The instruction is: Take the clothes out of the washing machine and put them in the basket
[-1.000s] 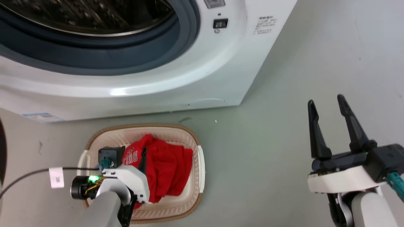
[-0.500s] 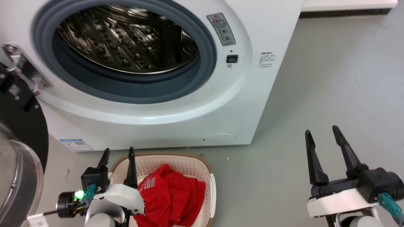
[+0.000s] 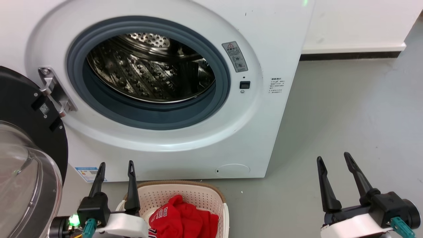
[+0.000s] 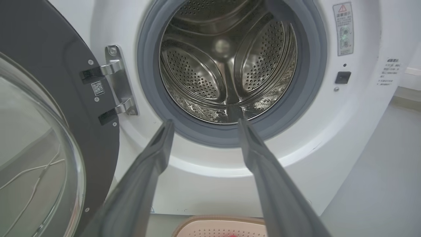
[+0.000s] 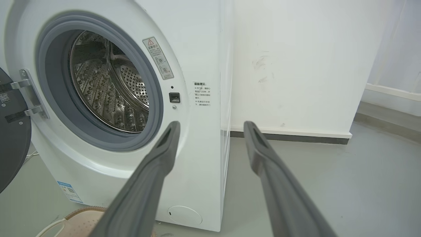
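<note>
The left tool [image 3: 116, 163] stood wide and empty, just beside the basket [image 3: 198, 195]; the right tool [image 3: 333, 157] was also wide, holding nothing, well apart over the floor [image 3: 347, 109]; the clothes [image 3: 185, 219] lay bunched in the basket before the washing machine [image 3: 264, 49]; its drum [image 3: 148, 76] looked bare, so unloading seemed done; next, probably a check of the drum's hidden corners.

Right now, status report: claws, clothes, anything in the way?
Left claw open, right claw open, both empty. Clothes in basket. Washer door open, nothing blocking.
</note>
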You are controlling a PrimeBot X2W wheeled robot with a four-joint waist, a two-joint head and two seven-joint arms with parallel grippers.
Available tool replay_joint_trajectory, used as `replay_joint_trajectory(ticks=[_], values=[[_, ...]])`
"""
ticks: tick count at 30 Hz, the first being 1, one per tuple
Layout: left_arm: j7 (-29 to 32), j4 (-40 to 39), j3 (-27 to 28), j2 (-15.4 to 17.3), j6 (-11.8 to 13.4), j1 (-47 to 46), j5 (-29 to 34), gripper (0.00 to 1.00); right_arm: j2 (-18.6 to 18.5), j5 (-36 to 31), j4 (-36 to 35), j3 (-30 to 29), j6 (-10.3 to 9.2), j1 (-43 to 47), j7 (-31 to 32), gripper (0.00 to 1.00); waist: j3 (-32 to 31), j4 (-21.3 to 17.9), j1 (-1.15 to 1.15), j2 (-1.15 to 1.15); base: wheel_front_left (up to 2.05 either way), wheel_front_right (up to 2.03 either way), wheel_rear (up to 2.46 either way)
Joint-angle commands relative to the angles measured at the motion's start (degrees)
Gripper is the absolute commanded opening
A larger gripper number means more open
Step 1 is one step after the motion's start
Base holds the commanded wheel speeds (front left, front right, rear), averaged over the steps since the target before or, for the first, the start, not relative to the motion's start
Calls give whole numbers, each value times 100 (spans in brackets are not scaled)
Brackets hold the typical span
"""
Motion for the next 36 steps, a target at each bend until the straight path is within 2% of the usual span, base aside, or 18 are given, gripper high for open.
replay_joint_trajectory(ticks=[1, 11, 23, 36], values=[[-14, -109, 22, -39, 3, 110, 51, 100, 6, 14, 9, -16, -6, 74, -13, 100, -78, -13, 1, 0, 0, 0, 0], [-14, -474, 74, -93, -50, 486, 205, 100, 6, 42, 30, -70, -6, 225, -13, 100, -289, -32, 1, 0, 0, 0, 0], [-14, -418, 138, -117, -140, 737, 251, 100, 6, 124, 50, -60, -6, 326, -13, 100, -392, -77, 1, 0, 0, 0, 0], [-14, -409, 123, -134, -129, 742, 264, 100, 6, 130, 52, -63, -5, 321, -13, 100, -383, -109, 1, 0, 0, 0, 0]])
